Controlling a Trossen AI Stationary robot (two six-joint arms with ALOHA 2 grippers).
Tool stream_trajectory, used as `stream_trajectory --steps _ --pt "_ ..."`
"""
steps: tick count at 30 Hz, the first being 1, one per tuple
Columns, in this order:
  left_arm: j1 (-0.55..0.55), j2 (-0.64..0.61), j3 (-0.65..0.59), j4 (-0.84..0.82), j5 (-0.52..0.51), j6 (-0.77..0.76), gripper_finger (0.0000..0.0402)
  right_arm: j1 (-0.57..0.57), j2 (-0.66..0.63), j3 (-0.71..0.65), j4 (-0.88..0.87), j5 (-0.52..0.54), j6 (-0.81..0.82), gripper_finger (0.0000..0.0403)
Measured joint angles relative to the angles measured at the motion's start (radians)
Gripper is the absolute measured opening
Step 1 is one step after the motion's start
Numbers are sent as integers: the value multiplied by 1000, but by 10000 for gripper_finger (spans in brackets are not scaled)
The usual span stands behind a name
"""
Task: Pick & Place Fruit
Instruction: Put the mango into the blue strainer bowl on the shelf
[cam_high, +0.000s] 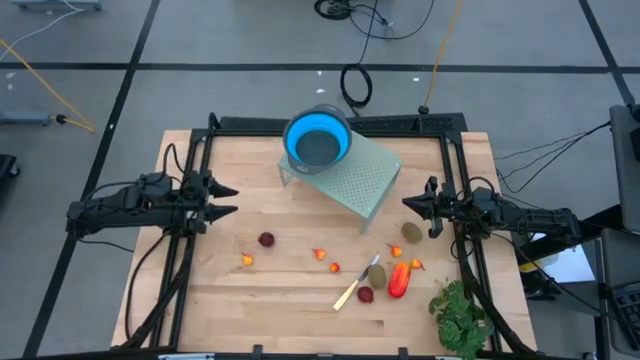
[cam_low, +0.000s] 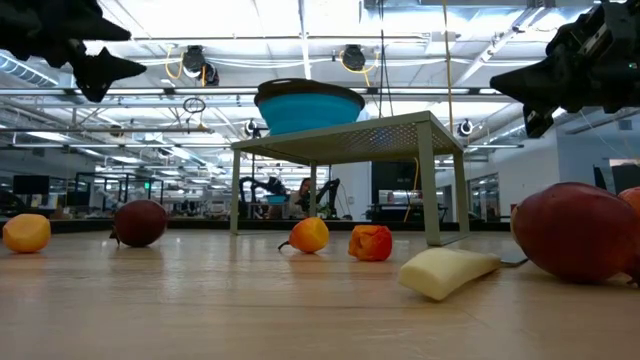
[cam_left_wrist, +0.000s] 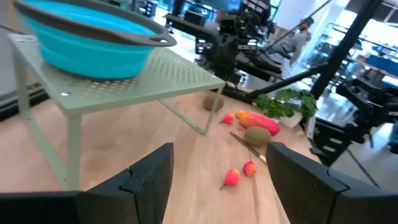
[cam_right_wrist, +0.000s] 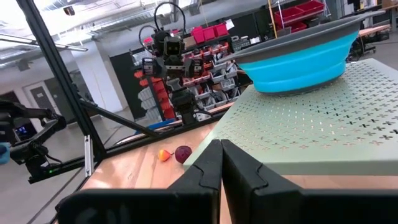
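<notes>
Your left gripper (cam_high: 232, 199) hangs partly open and empty at the table's (cam_high: 250, 310) left edge; your right gripper (cam_high: 408, 203) is pinched closed on nothing at the right edge — the fruit (cam_high: 399, 279) lies scattered toward the front edge.

Bright overhead ceiling lights, soft shadows, near foreground blurred.

Overhead looks straight down, low sits at tabletop level (both share the blue bowl (cam_high: 318, 142)).
</notes>
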Motion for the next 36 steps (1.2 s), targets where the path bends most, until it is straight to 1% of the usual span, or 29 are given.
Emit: stream_trajectory --steps 4,8,15,23,27,34,36 --pt "0 -39 -34 4 -33 5 257 0 0 0 0 0 10 0" --pt "0 -70 -68 18 -39 6 257 0 0 0 0 1 43 0" --pt "1 -97 -166 140 -40 14 257 0 0 0 0 8 46 0" --pt "1 -97 -295 283 -39 -25 257 0 0 0 17 16 70 0" --pt "1 -93 -306 325 -24 -27 257 0 0 3 67 34 63 0" --pt "1 -94 -307 315 -11 -23 257 0 30 77 13 26 37 0" --pt "1 -94 -307 314 -10 -32 257 0 49 109 26 23 18 0"
